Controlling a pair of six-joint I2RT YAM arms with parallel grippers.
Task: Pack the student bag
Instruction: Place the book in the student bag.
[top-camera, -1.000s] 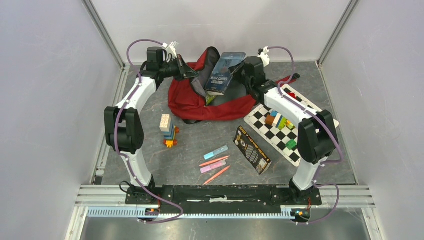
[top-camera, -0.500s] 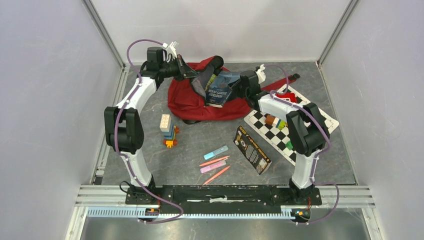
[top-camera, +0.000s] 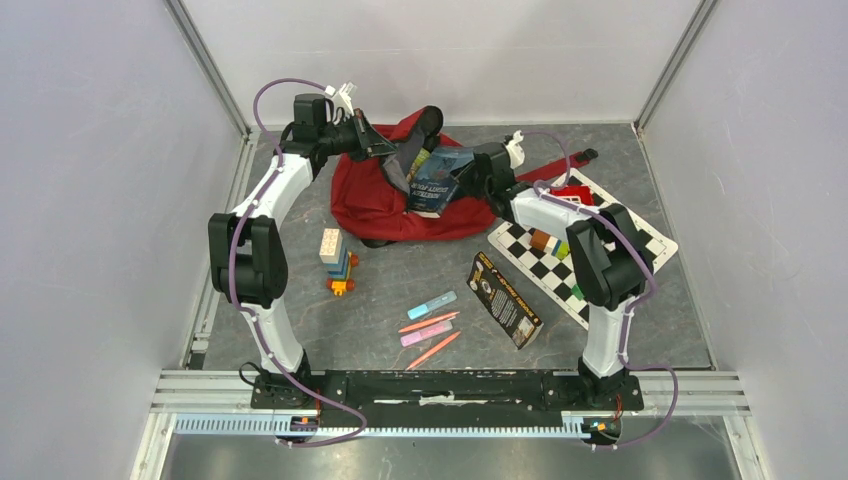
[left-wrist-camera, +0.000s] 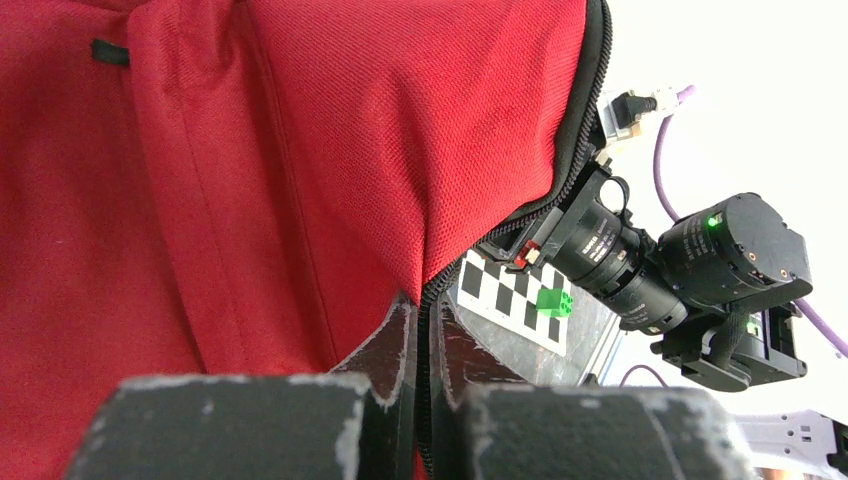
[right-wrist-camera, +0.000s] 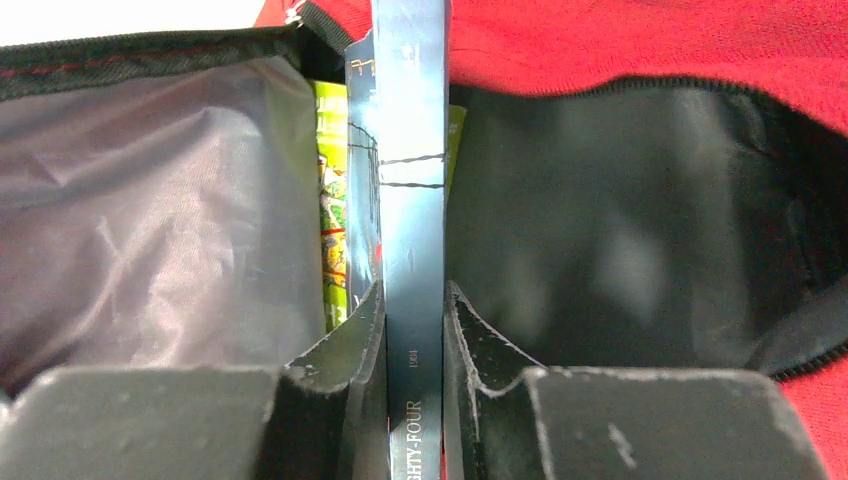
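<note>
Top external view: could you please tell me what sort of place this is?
Probably a robotics lab test cell: white panels in aluminium framing enclose a grey table, the left arm and right arm are bolted to a rail, and a checkerboard mat lies on the table.

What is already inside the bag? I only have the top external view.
Observer: A green booklet stands inside the student bag, beside the blue book.
Operator: Right hand's grip?
Observer: The right hand clamps the blue book across its covers, spine facing the wrist camera.
Operator: Left hand?
Observer: The left hand is shut on the bag's zip edge.
</note>
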